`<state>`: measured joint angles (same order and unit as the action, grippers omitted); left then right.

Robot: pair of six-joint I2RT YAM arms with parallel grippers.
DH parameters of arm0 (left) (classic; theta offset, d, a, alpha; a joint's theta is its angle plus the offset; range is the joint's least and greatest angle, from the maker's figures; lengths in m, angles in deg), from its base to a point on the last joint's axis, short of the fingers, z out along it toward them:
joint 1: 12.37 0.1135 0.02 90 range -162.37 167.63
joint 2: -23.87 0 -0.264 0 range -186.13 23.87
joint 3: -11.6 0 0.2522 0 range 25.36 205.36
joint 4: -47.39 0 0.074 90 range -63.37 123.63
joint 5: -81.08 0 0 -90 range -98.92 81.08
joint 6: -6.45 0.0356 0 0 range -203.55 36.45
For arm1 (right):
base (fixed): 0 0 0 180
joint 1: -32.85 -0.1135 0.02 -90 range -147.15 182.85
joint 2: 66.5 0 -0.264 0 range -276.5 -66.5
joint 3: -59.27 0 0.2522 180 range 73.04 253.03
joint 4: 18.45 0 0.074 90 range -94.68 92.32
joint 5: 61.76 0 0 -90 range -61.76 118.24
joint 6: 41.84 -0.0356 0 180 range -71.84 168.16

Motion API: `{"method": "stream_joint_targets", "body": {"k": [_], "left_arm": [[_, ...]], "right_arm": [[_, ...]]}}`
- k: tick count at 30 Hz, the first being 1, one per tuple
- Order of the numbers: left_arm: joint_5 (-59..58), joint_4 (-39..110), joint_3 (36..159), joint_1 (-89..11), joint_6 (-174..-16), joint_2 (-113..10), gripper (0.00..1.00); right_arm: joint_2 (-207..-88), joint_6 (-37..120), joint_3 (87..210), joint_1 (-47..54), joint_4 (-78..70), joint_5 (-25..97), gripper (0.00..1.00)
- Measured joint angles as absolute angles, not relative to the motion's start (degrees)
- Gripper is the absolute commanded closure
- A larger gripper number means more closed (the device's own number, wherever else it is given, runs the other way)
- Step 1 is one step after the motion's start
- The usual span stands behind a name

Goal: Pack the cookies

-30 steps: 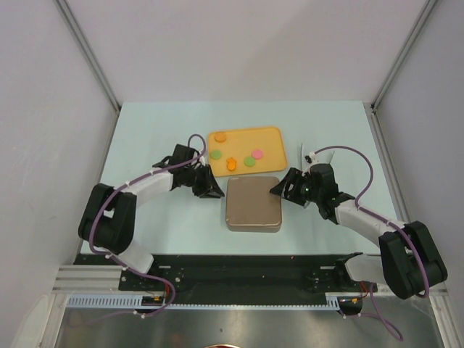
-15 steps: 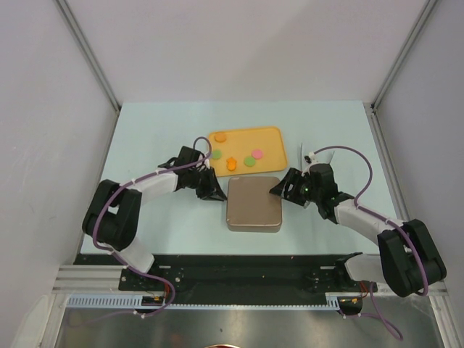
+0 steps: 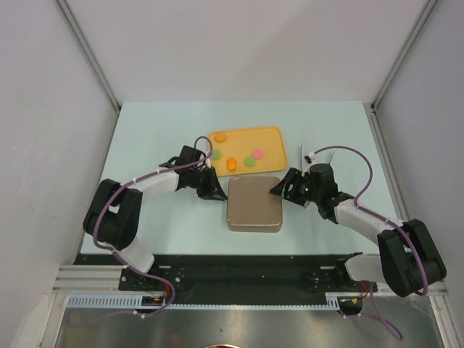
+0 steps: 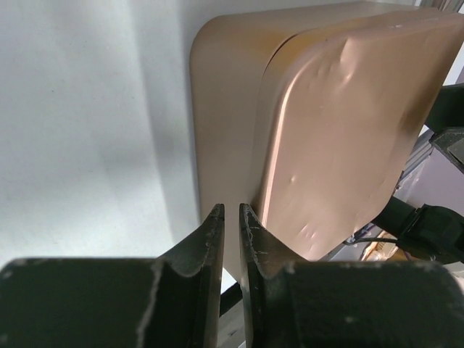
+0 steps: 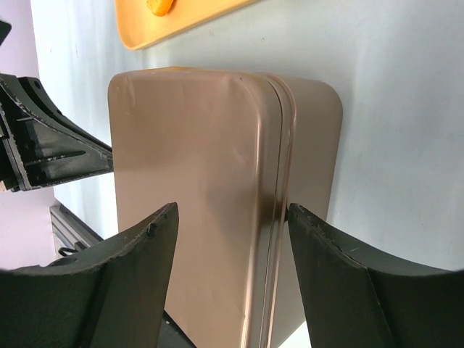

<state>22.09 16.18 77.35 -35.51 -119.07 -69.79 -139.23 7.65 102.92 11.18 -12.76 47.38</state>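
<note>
Tin mid desk, lid on, almost square, no clear long axis. Cookies on orange tray, just far of tin, none packed.
Left tool at tin's left side, near the middle, narrow, slit empty, lid edge just right of tips.
Right tool at far-right corner, wide, holding nothing.
Judgement: lid comes first; left tool nearer cookies.

A pale mint-green bench stands inside a booth of plain white walls, joined at the back corners by slanting aluminium posts. Along the near edge lies a black base plate, then a slotted rail. The light is soft and even, and shadows are faint.
</note>
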Motion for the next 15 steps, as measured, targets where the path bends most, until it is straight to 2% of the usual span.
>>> {"method": "stream_joint_targets", "body": {"k": [15], "left_arm": [[21.1, 15.0, 78.8, -36.3, -119.1, -69.8, 0.82]], "right_arm": [[-139.9, 7.7, 102.9, 11.2, -13.2, 46.9, 0.3]]}}
